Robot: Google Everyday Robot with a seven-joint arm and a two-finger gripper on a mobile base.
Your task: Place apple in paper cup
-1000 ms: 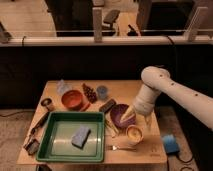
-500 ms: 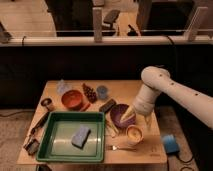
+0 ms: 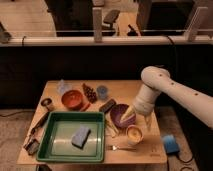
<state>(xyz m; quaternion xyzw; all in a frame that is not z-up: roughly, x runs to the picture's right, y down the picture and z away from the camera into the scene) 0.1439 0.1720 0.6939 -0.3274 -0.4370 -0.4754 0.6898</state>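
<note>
The white paper cup (image 3: pixel 134 135) stands near the table's front right, just in front of the purple bowl (image 3: pixel 119 114). A round yellowish-red shape fills its mouth; it looks like the apple (image 3: pixel 134 132) sitting in the cup. My gripper (image 3: pixel 138 122) hangs just above the cup, pointing down. Its two pale fingers (image 3: pixel 128 114) are spread apart, one on each side above the rim, and hold nothing.
A green tray (image 3: pixel 55 150) with a blue sponge (image 3: pixel 80 136) takes up the front left. A red bowl (image 3: pixel 73 99), dark grapes (image 3: pixel 90 92), a blue-grey cup (image 3: pixel 102 92) and a black block (image 3: pixel 107 105) stand behind. A fork (image 3: pixel 119 148) lies by the front edge.
</note>
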